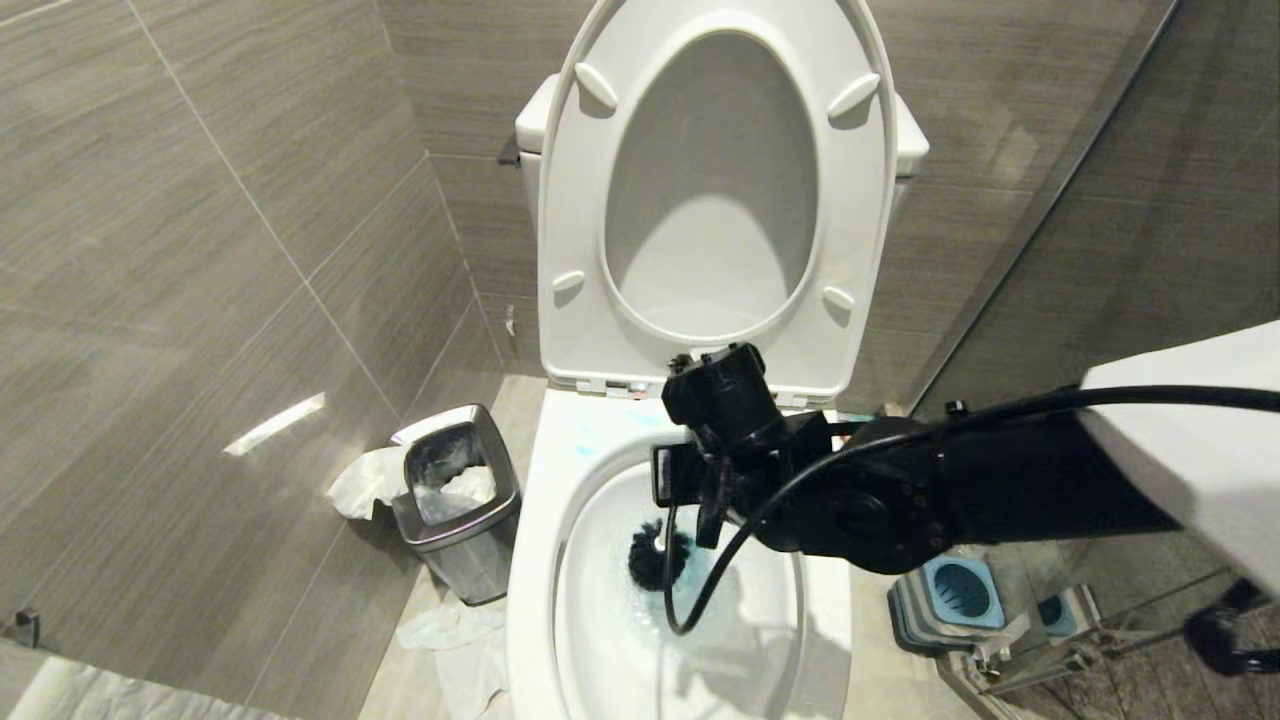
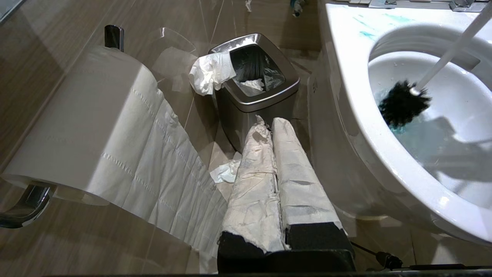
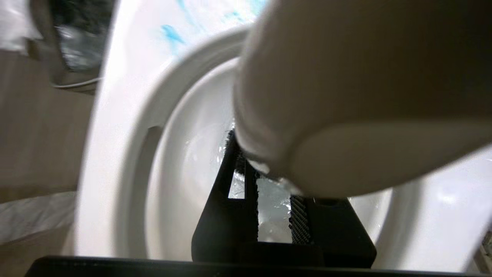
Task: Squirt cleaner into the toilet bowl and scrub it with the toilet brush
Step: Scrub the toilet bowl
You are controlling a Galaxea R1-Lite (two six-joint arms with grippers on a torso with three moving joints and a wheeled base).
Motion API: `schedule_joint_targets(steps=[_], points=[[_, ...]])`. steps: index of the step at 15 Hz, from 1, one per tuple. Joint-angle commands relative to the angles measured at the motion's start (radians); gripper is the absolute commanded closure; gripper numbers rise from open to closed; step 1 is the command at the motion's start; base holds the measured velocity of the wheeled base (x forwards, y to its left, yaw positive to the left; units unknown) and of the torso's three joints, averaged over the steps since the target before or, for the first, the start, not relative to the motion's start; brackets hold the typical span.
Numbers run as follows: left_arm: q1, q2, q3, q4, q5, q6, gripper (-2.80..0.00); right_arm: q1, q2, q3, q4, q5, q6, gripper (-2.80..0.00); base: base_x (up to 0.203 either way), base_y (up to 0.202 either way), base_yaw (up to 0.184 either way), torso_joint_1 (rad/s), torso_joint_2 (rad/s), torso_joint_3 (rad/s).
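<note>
Right gripper is hanging over the toilet bowl, fingers clamped on the white handle of the toilet brush. Black bristle head is sitting low inside the bowl against its left wall, touching blue-tinted water; handle is slanting up out of the bowl. Blue cleaner streaks are showing on the bowl's rear rim. Left gripper, paper-wrapped fingers pressed together and holding nothing, is resting left of the bowl, pointing at the steel waste bin. Blue-and-grey brush holder is standing on the floor right of the bowl.
</note>
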Motion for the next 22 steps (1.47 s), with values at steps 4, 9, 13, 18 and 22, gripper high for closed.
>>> schedule_joint_targets(steps=[4, 9, 13, 18, 22], points=[[0.001, 0.001, 0.0, 0.0, 0.0, 0.0, 0.0, 0.039, -0.319, 0.167, 0.082, -0.047, -0.002, 0.0, 0.0, 0.0, 0.0, 0.0, 0.0, 0.0], [0.001, 0.001, 0.0, 0.0, 0.0, 0.0, 0.0, 0.04, -0.326, 0.218, 0.108, -0.105, -0.007, 0.0, 0.0, 0.0, 0.0, 0.0, 0.0, 0.0], [0.0, 0.001, 0.0, 0.0, 0.0, 0.0, 0.0, 0.042, -0.244, 0.222, 0.1, -0.099, 0.0, 0.0, 0.0, 0.0, 0.0, 0.0, 0.0, 0.0], [0.001, 0.001, 0.0, 0.0, 0.0, 0.0, 0.0, 0.045, -0.131, 0.2, 0.01, -0.038, 0.002, 0.0, 0.0, 0.0, 0.0, 0.0, 0.0, 0.0], [0.001, 0.001, 0.0, 0.0, 0.0, 0.0, 0.0, 0.043, -0.015, 0.066, -0.006, -0.023, -0.001, 0.0, 0.0, 0.0, 0.0, 0.0, 0.0, 0.0]])
